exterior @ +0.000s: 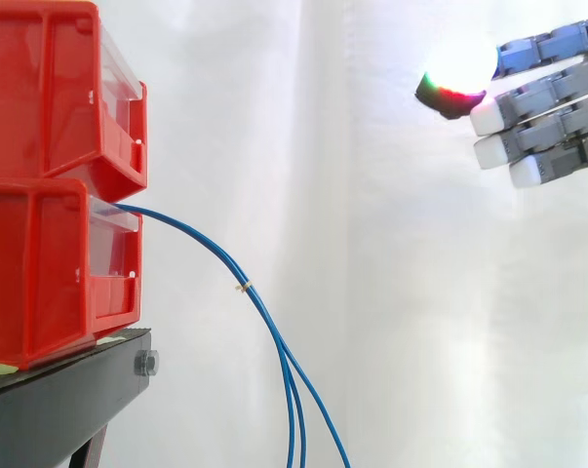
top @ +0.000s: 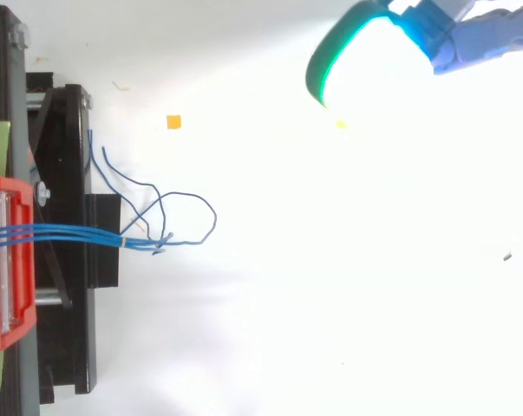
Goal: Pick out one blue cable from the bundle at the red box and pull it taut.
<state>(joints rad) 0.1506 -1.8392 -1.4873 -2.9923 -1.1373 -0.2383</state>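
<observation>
Hand: the hand (exterior: 552, 95) hangs high in the side view's upper right, fingers held out nearly straight toward the bins, spread and holding nothing. In the top view (top: 473, 39) it sits at the upper right corner.
Pads: the pads (exterior: 490, 115) glow white; the forefinger's pad shows a green and red rim from the side, cyan-green from above.
Cables: the blue cables (exterior: 215, 251) leave the top of the lower red bin's (exterior: 40, 273) front, just under the upper red bin (exterior: 40, 88). They arc down slack past the front edge of the black stand (exterior: 69, 400).
Tie: a pale tie (exterior: 243, 287) binds the strands beyond the stand's front edge; below it they fan apart.
From above: the strands (top: 70, 233) run side by side across the stand, then curl loose past the tie (top: 122, 242).
Gap: the hand and the cables are well apart.
Backdrop: white curtain (exterior: 372, 292).
Also: a small orange scrap (top: 173, 122) lies beyond the stand's front edge.
</observation>
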